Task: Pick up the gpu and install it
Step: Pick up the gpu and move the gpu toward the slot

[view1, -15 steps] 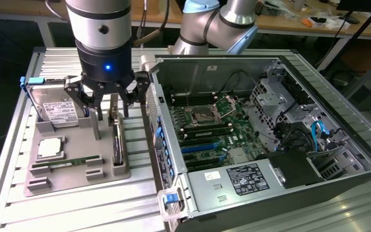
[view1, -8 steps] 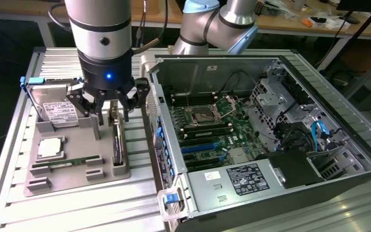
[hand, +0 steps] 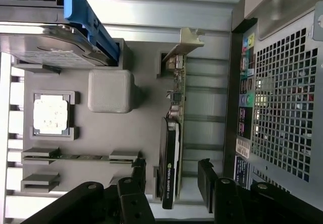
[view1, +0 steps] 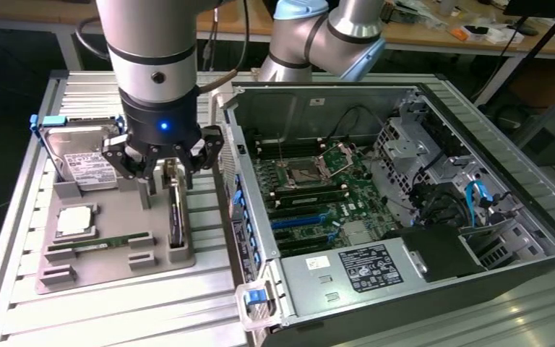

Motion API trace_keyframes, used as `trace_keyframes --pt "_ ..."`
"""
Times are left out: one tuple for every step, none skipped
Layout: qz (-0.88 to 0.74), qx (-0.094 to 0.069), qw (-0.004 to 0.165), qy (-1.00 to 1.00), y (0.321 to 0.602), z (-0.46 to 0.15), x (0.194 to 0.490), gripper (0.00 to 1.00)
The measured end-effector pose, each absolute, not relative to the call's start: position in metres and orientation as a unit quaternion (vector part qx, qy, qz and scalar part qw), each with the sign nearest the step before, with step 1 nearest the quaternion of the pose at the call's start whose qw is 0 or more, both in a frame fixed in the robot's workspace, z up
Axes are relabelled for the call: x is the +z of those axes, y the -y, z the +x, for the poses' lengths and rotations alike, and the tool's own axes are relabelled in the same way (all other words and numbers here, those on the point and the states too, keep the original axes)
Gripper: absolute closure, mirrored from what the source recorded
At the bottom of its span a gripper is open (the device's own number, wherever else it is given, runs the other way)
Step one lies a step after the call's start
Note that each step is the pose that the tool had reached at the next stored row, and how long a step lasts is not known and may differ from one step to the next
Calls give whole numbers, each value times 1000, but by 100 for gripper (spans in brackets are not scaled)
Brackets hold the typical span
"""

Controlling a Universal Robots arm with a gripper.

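The gpu (view1: 174, 210) is a thin dark card standing on edge in a slot of the grey holder tray (view1: 113, 267), beside the open computer case (view1: 355, 202). In the wrist view the gpu (hand: 171, 148) shows its black cooler, green board edge and silver bracket (hand: 189, 40) at the far end. My gripper (view1: 162, 170) hangs directly over about the middle of the card. The gripper (hand: 170, 176) is open, and its black fingers (hand: 137, 176) straddle the card with a gap on each side, touching nothing.
On the same tray (hand: 96, 133) sit a silver hard drive (view1: 80, 155) with a blue clip, a CPU (view1: 75, 220) and a green memory stick (view1: 99, 246). The case wall (hand: 282, 98) stands close to the gpu. The motherboard (view1: 326, 195) lies exposed inside.
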State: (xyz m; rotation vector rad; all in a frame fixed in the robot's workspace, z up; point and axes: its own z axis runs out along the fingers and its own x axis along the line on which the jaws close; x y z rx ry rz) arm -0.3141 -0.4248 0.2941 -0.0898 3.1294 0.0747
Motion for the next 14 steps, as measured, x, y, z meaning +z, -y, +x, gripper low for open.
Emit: trace_keyframes --pt "-29 24 5 -999 425 -314 292 46" --pt "-29 24 5 -999 425 -314 290 46" --pt "-29 24 5 -999 425 -314 289 46" --pt "-29 24 5 -999 425 -314 287 46" --pt "-29 24 5 -999 425 -314 285 46" --pt "-29 24 5 -999 425 -314 283 46" --pt "-29 24 5 -999 426 -314 281 46" --pt "-29 24 5 -999 426 -314 279 46" --pt "-29 24 5 -999 426 -314 278 46" --pt "-29 24 5 -999 426 -314 276 46" --pt "-29 24 5 -999 426 -314 274 46" --pt "-29 24 5 -999 426 -314 272 46" --pt "-29 24 5 -999 426 -314 270 46" --pt "-29 24 5 -999 426 -314 268 46"
